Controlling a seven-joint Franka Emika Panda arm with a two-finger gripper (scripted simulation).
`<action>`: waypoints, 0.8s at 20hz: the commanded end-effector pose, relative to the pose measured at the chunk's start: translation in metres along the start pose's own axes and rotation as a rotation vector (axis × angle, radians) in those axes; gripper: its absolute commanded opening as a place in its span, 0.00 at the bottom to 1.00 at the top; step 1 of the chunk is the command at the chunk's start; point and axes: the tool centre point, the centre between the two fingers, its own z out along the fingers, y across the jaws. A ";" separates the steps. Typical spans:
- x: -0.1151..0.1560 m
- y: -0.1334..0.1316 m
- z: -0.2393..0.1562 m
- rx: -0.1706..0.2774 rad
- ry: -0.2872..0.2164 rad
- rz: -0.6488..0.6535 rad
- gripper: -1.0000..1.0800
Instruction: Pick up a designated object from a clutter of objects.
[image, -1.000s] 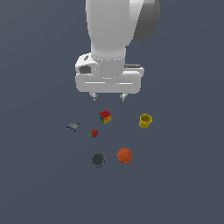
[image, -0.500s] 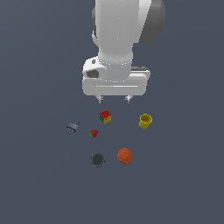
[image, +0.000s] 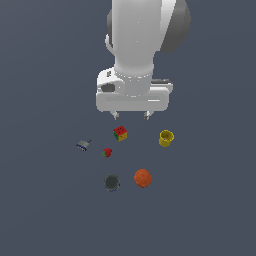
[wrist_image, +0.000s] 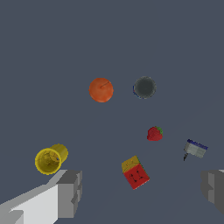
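Observation:
The designated object, a small multicoloured cube, lies on the floor. The rest of the clutter of objects lies spread around it: a dark grey round bowl-like thing beside an orange ball, a yellow cup (image: 166, 138) (wrist_image: 50, 159), a red berry-like thing (image: 107, 152) (wrist_image: 154, 134) and a grey-blue flat piece (image: 83, 145) (wrist_image: 194, 149). My gripper (image: 131, 115) (wrist_image: 142, 192) hangs open and empty above the cube, well away from the dark bowl.
The floor is a plain dark grey-blue surface with no edges or walls in view. The items lie apart from one another, none touching.
The arm has moved toward the exterior view's right and slightly down, now hanging over the cube. The fingers stay open. No object has moved.

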 end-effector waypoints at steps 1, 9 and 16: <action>0.004 0.002 0.005 0.000 -0.001 -0.010 0.96; 0.033 0.013 0.036 0.000 -0.001 -0.072 0.96; 0.068 0.032 0.086 0.001 -0.002 -0.160 0.96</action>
